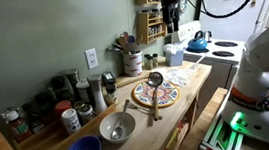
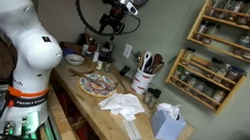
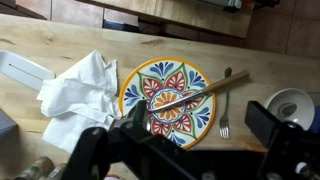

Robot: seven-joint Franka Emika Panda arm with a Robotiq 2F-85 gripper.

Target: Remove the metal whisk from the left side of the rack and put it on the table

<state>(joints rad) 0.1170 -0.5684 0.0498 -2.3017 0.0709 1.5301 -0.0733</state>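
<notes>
The Panda arm's gripper (image 1: pixel 174 25), jaws apart and empty in the wrist view, hangs just right of the wall-mounted rack (image 1: pixel 150 21), above a painted plate (image 3: pixel 166 100) on the table (image 3: pixel 255 55), with the whisk and the jar labels too small to make out in any view.

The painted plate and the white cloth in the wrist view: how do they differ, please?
The painted plate is round, flat and brightly patterned; the white cloth is plain and crumpled. A wooden-handled utensil lies across the plate, nothing on the cloth. Both rest on the wooden counter.
</notes>
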